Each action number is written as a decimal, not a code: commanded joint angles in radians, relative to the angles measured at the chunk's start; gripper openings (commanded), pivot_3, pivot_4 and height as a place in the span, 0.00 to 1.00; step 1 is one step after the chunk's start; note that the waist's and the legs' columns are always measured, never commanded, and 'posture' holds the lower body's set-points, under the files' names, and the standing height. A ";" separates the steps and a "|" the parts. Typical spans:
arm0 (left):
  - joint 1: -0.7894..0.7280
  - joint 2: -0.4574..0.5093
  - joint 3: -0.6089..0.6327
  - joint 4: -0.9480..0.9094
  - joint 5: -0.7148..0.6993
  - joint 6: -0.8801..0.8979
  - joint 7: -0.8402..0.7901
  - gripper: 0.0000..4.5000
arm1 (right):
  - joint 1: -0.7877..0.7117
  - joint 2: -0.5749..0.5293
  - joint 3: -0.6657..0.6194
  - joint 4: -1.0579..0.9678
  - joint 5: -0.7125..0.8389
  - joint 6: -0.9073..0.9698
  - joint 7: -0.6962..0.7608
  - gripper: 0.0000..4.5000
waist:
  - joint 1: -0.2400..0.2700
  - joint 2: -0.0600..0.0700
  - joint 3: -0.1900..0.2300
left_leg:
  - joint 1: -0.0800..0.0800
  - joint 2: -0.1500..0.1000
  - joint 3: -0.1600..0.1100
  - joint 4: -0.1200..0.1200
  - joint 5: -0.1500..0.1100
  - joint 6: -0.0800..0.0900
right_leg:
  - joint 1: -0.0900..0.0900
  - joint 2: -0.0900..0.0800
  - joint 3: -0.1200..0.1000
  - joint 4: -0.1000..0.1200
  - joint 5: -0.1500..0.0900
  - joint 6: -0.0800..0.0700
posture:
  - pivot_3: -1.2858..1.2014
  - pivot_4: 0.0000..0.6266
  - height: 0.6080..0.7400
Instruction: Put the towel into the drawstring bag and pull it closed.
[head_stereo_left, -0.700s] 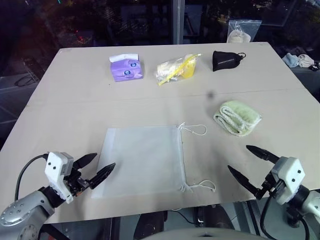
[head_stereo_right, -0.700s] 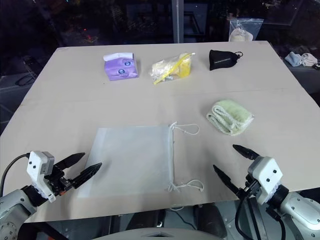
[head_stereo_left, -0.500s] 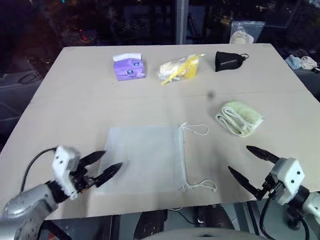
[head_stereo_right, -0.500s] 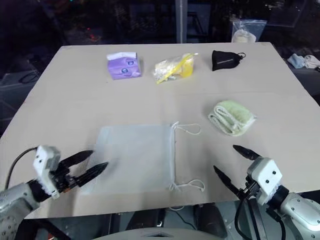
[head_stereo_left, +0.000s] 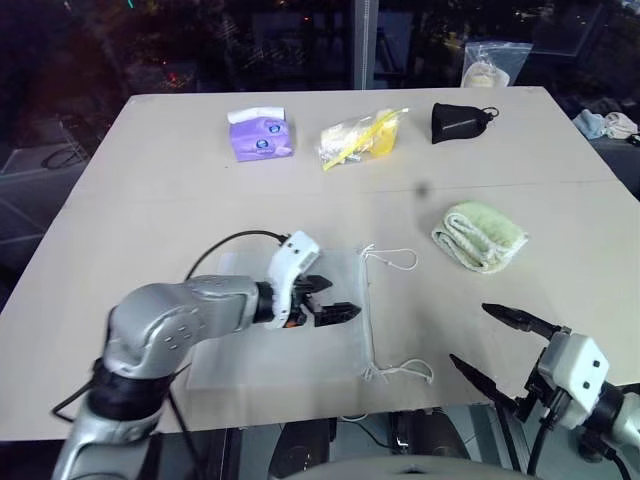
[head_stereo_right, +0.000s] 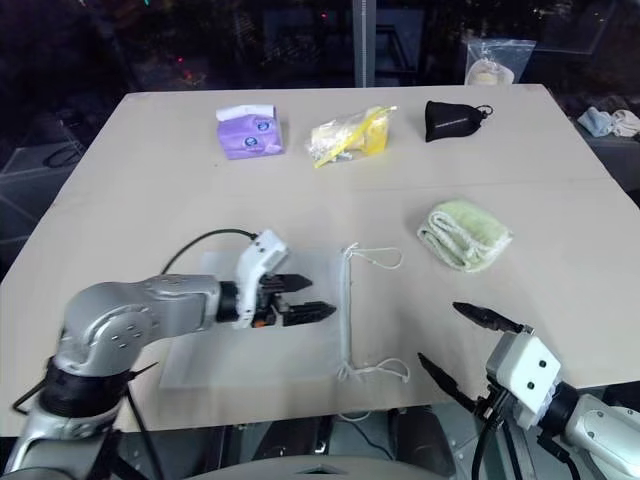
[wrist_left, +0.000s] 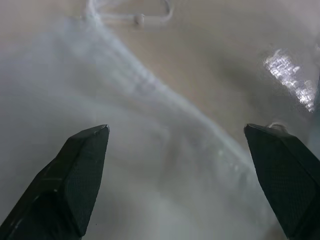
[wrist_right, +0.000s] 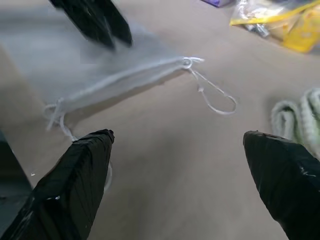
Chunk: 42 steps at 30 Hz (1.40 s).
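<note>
Your left end effector (head_stereo_left: 333, 306) hangs over the drawstring bag (head_stereo_left: 330, 345), fingers spread wide, empty, tips near the bag's corded edge. The bag lies flat at the desk's (head_stereo_left: 150, 200) near edge; the towel (head_stereo_left: 479, 236) sits well apart on its right, untouched. Your right end effector (head_stereo_left: 500, 345) is also wide open, holding nothing, off the desk's near right corner.

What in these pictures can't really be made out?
- Part of the translucent white mesh drawstring bag: covered by the left arm and left gripper in the eye views.
- Clear plastic zip bag at the table's far edge: its contents are too small to identify.
- Left wrist view: the mesh is blurred, so whether the bag's mouth is open is unclear.
</note>
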 joint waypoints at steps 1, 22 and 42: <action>-0.065 -0.066 -0.029 0.072 0.057 0.071 0.060 0.99 | 0.009 0.010 0.004 -0.077 -0.003 0.013 -0.035 0.99 | -0.001 0.000 0.000 | 0.000 0.000 0.000 0.000 0.000 0.000 | 0.000 0.000 0.000 0.000 0.000 0.000 | 0.52 0.24 1.00; -0.369 0.139 -0.265 0.504 0.362 -0.458 -0.672 0.01 | -0.103 0.047 0.181 -0.089 -0.121 0.030 -0.152 1.00 | 0.007 -0.002 -0.001 | -0.002 -0.001 0.001 0.001 0.000 0.000 | -0.001 0.000 0.001 0.000 0.000 0.000 | 0.52 0.24 1.00; -0.322 -0.107 -0.338 0.316 0.440 0.051 -0.196 0.95 | -0.082 0.063 0.210 -0.109 -0.140 0.045 -0.192 1.00 | 0.006 0.000 -0.005 | 0.003 -0.002 0.001 0.002 -0.002 0.003 | 0.001 -0.001 0.004 0.005 -0.003 0.004 | 0.52 0.24 1.00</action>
